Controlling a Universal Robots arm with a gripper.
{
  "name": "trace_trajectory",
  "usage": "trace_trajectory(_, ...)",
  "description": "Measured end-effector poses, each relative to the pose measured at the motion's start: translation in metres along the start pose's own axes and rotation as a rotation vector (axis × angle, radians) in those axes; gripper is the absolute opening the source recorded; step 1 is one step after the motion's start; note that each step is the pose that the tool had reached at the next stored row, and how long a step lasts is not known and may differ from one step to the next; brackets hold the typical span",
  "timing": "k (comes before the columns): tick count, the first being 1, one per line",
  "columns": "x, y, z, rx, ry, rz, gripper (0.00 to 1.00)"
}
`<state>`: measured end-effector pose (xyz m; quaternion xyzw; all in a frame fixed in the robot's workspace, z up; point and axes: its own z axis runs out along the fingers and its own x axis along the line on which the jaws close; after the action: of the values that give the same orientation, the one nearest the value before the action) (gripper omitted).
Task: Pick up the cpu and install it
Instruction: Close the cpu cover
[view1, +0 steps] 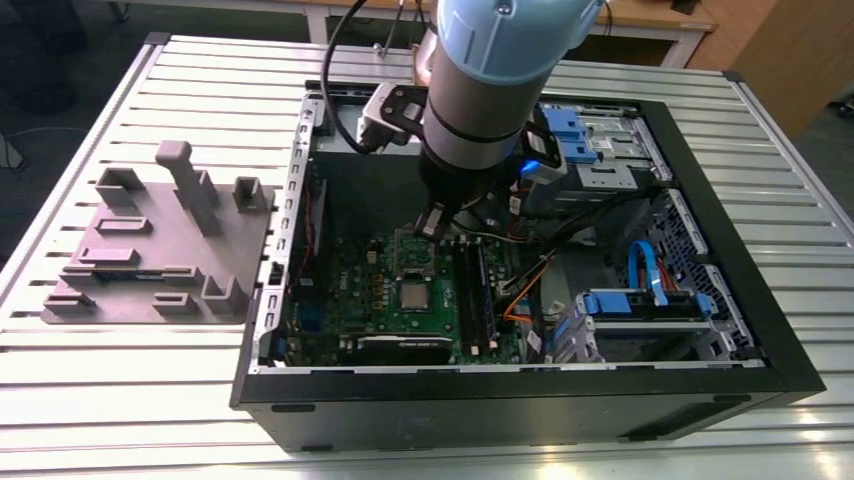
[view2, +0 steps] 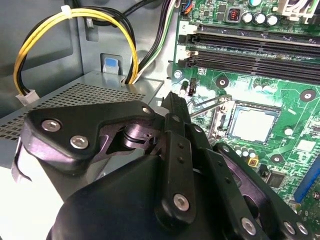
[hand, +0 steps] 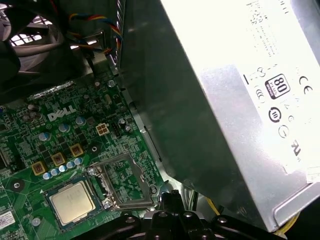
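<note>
The cpu (view1: 416, 294) is a small silver square lying flat in its socket on the green motherboard (view1: 360, 290) inside the open computer case (view1: 534, 390). Both wrist views show it, cpu (view2: 253, 124) and cpu (hand: 72, 201), with the socket's metal frame (hand: 125, 182) flipped open beside it. My gripper (view1: 434, 222) hangs inside the case just above the board, a little off to one side of the socket. Its fingers meet at the gripper tip (view2: 175, 100), shut with nothing between them; the tip also shows near the open frame as gripper (hand: 170, 196).
A grey fixture plate (view1: 147, 250) with upright blocks lies on the slatted table at the exterior view's left. The silver power supply (hand: 240, 100) stands close beside the gripper. Yellow and black cables (view2: 75, 20), memory slots (view2: 250, 45) and blue drive bays (view1: 641, 300) crowd the case.
</note>
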<state>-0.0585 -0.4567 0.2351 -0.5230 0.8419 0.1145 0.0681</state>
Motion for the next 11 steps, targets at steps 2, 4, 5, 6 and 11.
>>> trace_trajectory(2,-0.0001,0.0002,-0.0009,0.0002,0.0004,0.000,0.10)
trace_trajectory(4,-0.0003,0.0004,-0.0017,0.0005,0.0009,0.000,0.10)
trace_trajectory(5,-0.0003,0.0005,-0.0021,0.0006,0.0012,0.000,0.10)
trace_trajectory(6,-0.0004,0.0007,-0.0025,0.0008,0.0015,0.000,0.10)
trace_trajectory(11,-0.0002,0.0014,-0.0035,0.0038,0.0074,0.000,0.10)
